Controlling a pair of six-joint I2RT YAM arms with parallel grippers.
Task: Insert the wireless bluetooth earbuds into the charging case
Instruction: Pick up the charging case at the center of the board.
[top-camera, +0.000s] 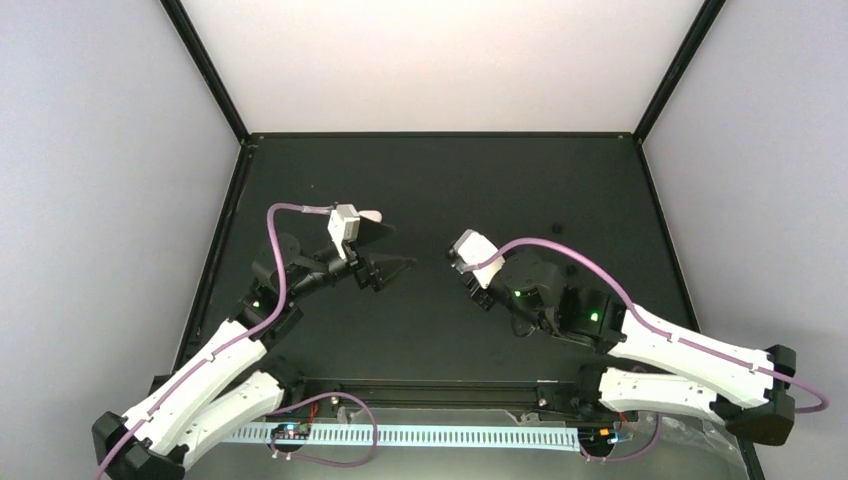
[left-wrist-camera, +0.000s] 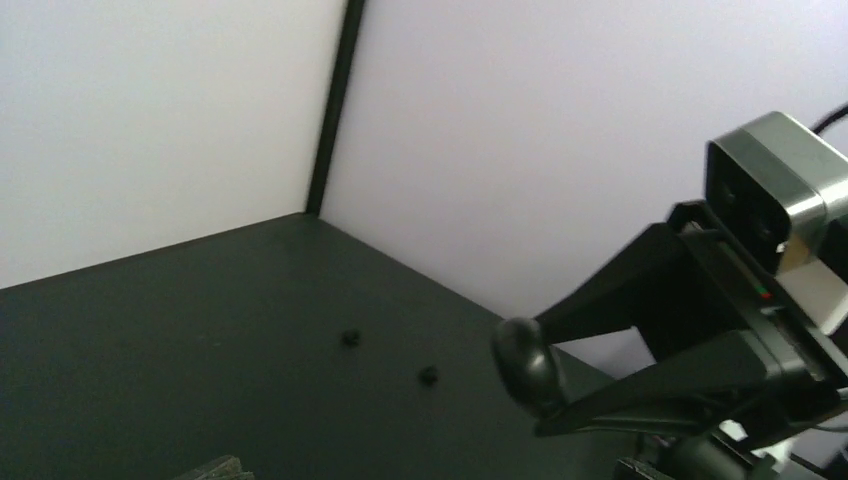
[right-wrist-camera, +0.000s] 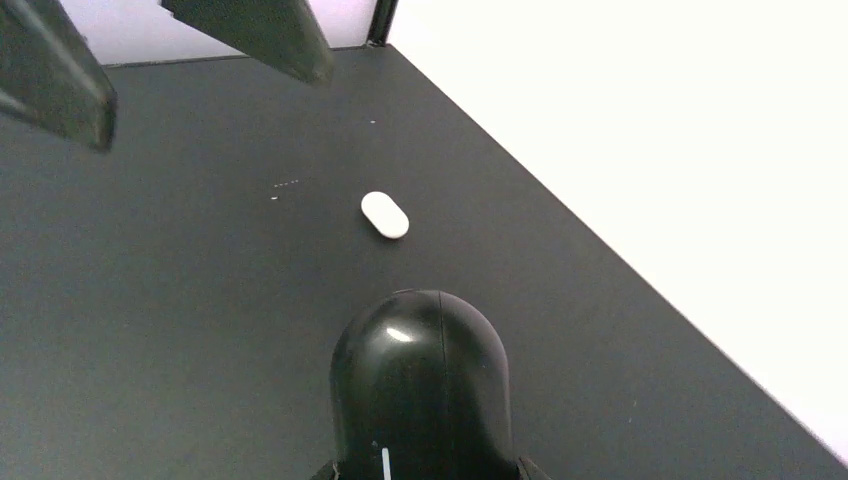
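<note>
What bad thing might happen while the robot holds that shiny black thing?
The glossy black oval case, pinched at the tips of the right hand, might slip and fall. The open left hand sits close, so the hands might bump. The white pill-shaped piece on the table might get knocked.

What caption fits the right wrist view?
Glossy black case up close, white pill-shaped item lying on the dark table beyond it.

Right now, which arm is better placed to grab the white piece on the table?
Left. The left gripper, open, hangs beside the white piece, while the right gripper sits farther off, seemingly shut on a black oval case.
</note>
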